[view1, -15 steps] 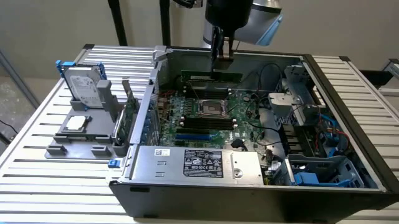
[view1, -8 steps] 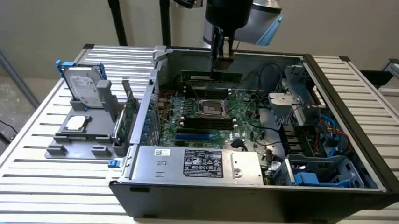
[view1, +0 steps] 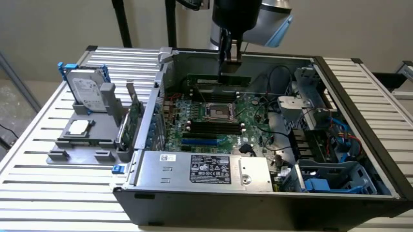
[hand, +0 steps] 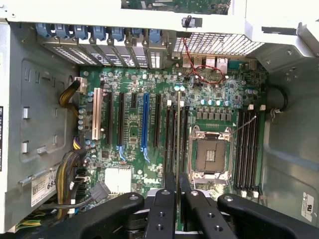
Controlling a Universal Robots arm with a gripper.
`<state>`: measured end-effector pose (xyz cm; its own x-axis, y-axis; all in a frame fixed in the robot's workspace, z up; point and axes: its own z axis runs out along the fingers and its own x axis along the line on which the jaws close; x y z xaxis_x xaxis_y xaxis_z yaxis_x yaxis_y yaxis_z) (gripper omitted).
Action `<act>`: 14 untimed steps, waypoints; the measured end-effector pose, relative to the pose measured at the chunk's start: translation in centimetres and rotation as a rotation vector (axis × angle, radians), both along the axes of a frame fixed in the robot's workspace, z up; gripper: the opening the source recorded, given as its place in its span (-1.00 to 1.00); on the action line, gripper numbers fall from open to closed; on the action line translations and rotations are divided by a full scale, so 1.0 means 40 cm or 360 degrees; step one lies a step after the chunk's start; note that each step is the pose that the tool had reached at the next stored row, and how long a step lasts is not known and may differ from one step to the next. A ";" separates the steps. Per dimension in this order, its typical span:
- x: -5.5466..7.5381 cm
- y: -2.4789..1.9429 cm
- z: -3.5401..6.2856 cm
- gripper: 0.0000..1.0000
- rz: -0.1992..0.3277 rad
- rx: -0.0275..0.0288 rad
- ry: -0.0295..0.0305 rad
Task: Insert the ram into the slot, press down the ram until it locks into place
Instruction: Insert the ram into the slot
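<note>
My gripper [view1: 230,60] reaches down into the open computer case [view1: 361,96] and is shut on the ram [view1: 225,78], a thin green stick held level by its top edge. In the wrist view the ram [hand: 178,129] appears edge-on between the black fingers [hand: 164,209], running lengthwise along the bank of long black slots [hand: 172,134] beside the CPU socket [hand: 212,154]. It hangs well above that bank [view1: 210,88]; it does not touch a slot. A second bank of black slots [hand: 247,149] lies on the socket's other side.
A bright blue socket [hand: 145,122] and other expansion sockets lie beyond the slot bank. The power supply [view1: 200,169] fills the case's near side, and drive cages [view1: 310,101] stand at the exterior view's right. A hard drive [view1: 87,89] and an upright green card [view1: 132,121] sit outside the case.
</note>
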<state>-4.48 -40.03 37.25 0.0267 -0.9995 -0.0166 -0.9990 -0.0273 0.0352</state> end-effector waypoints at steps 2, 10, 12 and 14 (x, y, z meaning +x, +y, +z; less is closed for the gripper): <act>0.000 0.001 -0.009 -0.73 0.0000 0.00001 -0.00015; 0.000 0.008 -0.046 -0.73 0.0000 0.00001 -0.00018; 0.000 0.011 -0.055 -0.73 0.0000 0.00003 -0.00020; 0.000 0.014 -0.064 -0.73 0.0000 0.00003 -0.00019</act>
